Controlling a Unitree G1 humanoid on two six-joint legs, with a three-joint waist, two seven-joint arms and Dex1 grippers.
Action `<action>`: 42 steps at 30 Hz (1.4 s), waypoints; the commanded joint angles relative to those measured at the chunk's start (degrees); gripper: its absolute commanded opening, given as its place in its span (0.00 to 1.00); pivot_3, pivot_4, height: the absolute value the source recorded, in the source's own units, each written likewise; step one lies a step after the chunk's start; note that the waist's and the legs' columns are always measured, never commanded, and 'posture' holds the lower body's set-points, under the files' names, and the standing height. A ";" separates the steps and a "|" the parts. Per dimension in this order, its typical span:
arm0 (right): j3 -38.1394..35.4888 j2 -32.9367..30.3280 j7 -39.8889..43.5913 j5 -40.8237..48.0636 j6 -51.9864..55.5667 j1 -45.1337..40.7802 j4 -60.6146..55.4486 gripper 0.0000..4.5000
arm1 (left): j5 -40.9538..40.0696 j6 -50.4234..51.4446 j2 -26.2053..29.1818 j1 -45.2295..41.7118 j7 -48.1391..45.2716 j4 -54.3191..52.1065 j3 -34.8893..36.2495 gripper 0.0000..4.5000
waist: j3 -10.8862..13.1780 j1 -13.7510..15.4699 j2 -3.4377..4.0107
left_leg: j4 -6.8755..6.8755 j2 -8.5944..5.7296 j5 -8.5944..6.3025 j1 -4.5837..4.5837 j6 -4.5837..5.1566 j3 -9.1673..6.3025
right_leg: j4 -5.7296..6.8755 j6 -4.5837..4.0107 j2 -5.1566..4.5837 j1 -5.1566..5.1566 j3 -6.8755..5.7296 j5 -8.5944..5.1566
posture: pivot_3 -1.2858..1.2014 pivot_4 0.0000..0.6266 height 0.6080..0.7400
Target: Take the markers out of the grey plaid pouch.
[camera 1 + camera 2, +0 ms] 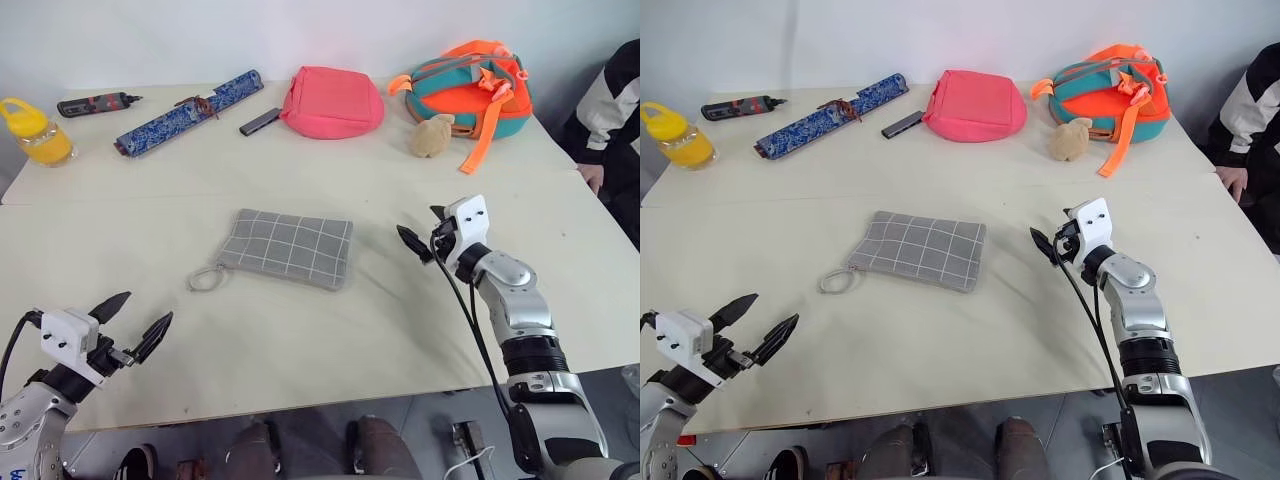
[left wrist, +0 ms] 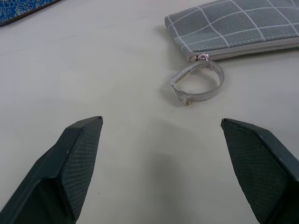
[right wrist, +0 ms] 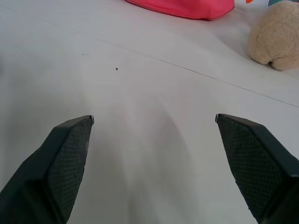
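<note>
The grey plaid pouch [image 1: 288, 248] lies flat in the middle of the table with its zip shut. Its cord loop [image 1: 207, 278] points toward my left. The markers are hidden from view. My left gripper [image 1: 146, 308] hovers open near the table's front left edge, short of the loop and empty. In the left wrist view the loop [image 2: 198, 84] and the pouch [image 2: 233, 25] lie ahead of the left gripper's spread fingers [image 2: 74, 158]. My right gripper [image 1: 418, 222] is open and empty just right of the pouch, pointing toward it.
Along the far edge stand a yellow bottle [image 1: 35, 130], a black-and-red tool [image 1: 95, 103], a long blue patterned roll [image 1: 187, 112], a small dark bar [image 1: 260, 122], a pink pouch [image 1: 333, 100], a plush toy [image 1: 433, 135] and an orange-teal backpack [image 1: 470, 85]. A person [image 1: 610, 120] sits at the right.
</note>
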 commanded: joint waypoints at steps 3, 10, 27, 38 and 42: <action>0.19 -0.35 0.55 -0.22 -0.67 -0.60 -2.58 0.97 | 1.73 -2.34 -0.14 0.36 1.07 -0.96 0.17 0.96 | 0.00 0.00 0.00 | 0.00 0.00 0.00 0.00 0.00 0.00 | 0.00 0.00 0.00 0.00 0.00 0.00 | 0.52 0.24 1.00; 1.73 0.33 4.41 2.28 1.66 -0.95 -8.22 0.97 | 0.43 -1.59 0.61 -0.85 0.42 -1.49 -0.23 0.96 | 0.00 -0.01 0.00 | -0.01 0.02 0.00 0.00 0.00 0.00 | 0.00 0.00 0.01 -0.01 0.00 0.00 | 0.52 0.24 1.00; 7.86 7.68 4.62 3.54 8.06 0.14 -18.79 0.51 | 3.16 -6.86 2.43 -9.49 -2.30 3.01 -1.51 0.97 | 0.00 0.12 0.00 | -0.02 0.01 0.00 0.00 -0.01 -0.01 | 0.01 0.00 0.01 -0.01 -0.02 0.00 | 0.52 0.24 1.00; 15.71 9.19 -0.93 -9.99 0.77 -2.33 -7.40 0.01 | 17.05 -25.60 9.19 -32.81 -2.28 31.94 -11.83 0.97 | 0.00 0.23 0.00 | 0.00 -0.03 0.02 -0.03 -0.03 0.01 | 0.12 0.01 0.00 -0.08 -0.09 0.00 | 0.52 0.24 1.00; 16.46 7.90 -1.15 -12.71 -1.06 -2.54 -6.19 0.01 | 23.87 -37.17 10.76 -41.50 -2.96 45.14 -18.41 0.97 | 0.00 0.23 -0.01 | 0.00 -0.03 0.03 -0.03 -0.05 0.08 | 0.12 0.02 0.00 -0.09 -0.11 0.01 | 0.52 0.24 1.00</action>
